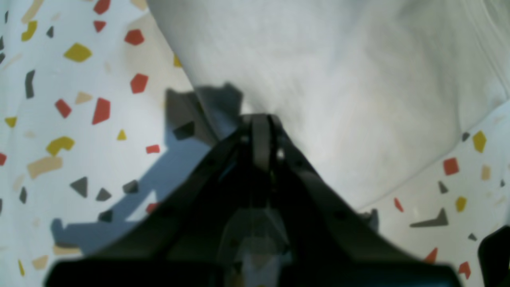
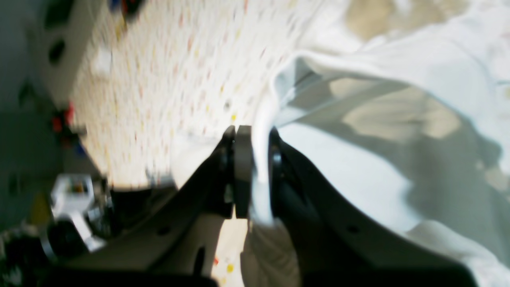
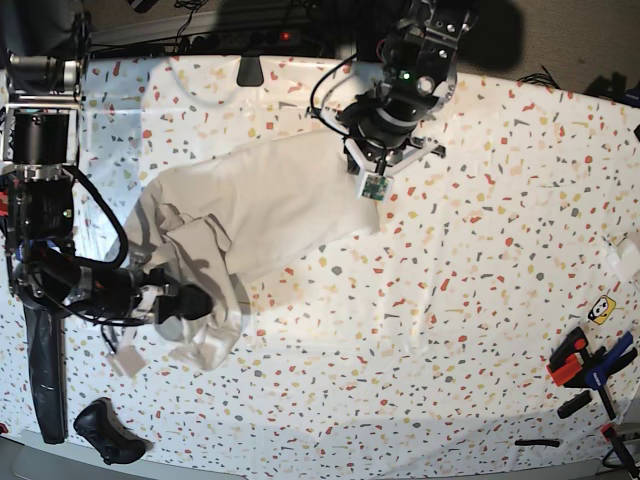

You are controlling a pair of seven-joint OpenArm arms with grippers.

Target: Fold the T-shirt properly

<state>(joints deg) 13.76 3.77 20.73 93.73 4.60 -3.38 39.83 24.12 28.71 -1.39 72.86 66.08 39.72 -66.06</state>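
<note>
The T-shirt (image 3: 262,205) lies across the upper-left and centre-left of the base view on the speckled tabletop (image 3: 470,260), stretched in a slanted band from a bunched heap at lower left up toward the top centre.

Start at the left of that view. Your right end effector (image 3: 185,303) holds the lower-left part of the cloth raised well above the table, and the right wrist view shows its jaws nearly closed with a white fold of the cloth pinched between them (image 2: 255,167). That grip looks thick, likely more than one layer, so move gently and check that you hold the edge you want as you carry it.

Moving right, the middle of the shirt lies fairly flat, but the lower-left part is crumpled and doubled over itself. Judge this as early work: the cloth needs spreading before any clean fold.

At the upper centre, your left end effector (image 3: 372,172) is fully closed at the far corner of the cloth. The left wrist view shows the tips (image 1: 261,119) right at the cloth's edge; whether fabric is actually pinched there cannot be told.
</note>
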